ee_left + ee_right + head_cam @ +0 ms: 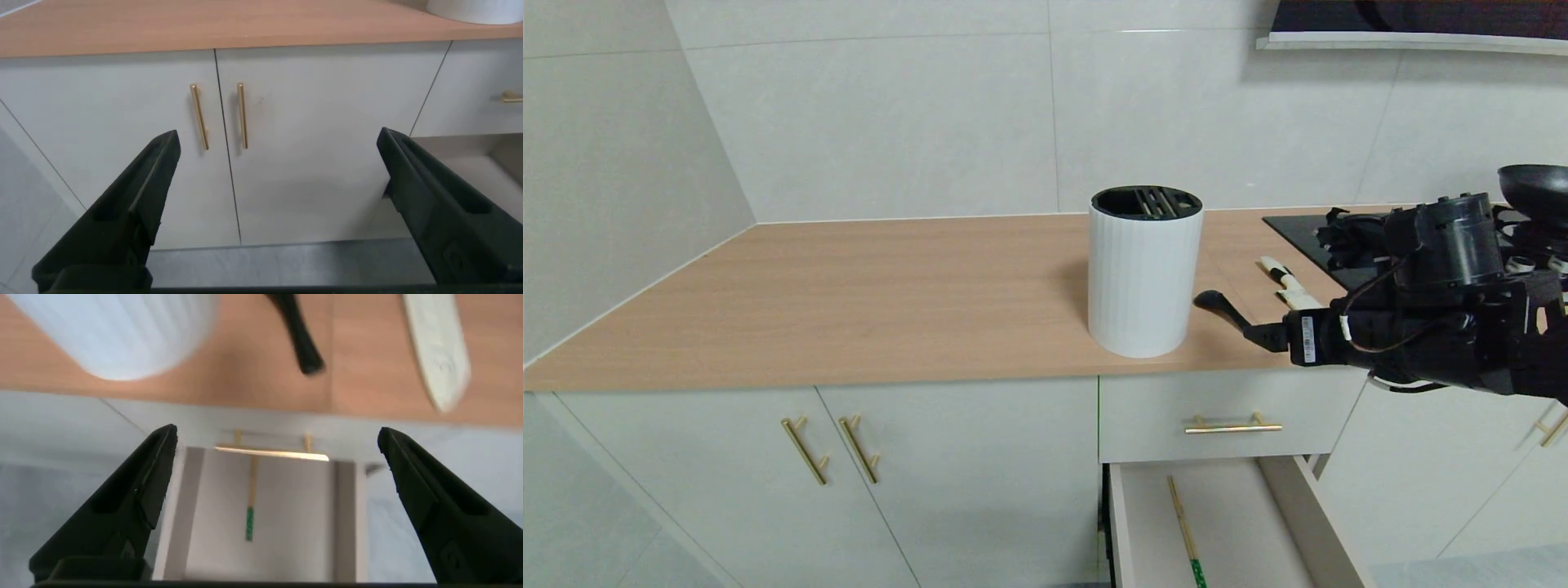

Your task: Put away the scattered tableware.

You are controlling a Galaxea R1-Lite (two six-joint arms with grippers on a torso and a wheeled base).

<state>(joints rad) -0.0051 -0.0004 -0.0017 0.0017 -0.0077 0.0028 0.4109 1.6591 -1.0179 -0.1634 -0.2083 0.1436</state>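
A black-handled utensil point(1219, 305) point(296, 331) lies on the wooden counter just right of the white ribbed utensil holder point(1144, 278) point(122, 331). A white-handled utensil point(1287, 282) point(438, 348) lies farther right. A pair of chopsticks point(1184, 531) point(251, 502) rests in the open drawer point(1286, 510) point(306, 527) below. My right gripper point(1262, 335) point(276, 449) is open at the counter's front edge, above the drawer and close to the black handle, holding nothing. My left gripper point(278, 143) is open and faces the cabinet doors, low down.
A black cooktop point(1307, 237) with a dark pan point(1535, 188) sits at the counter's right end. Cabinet doors with gold handles point(805, 451) point(198, 117) are below the counter on the left. A shut drawer with a gold handle point(1232, 425) sits above the open one.
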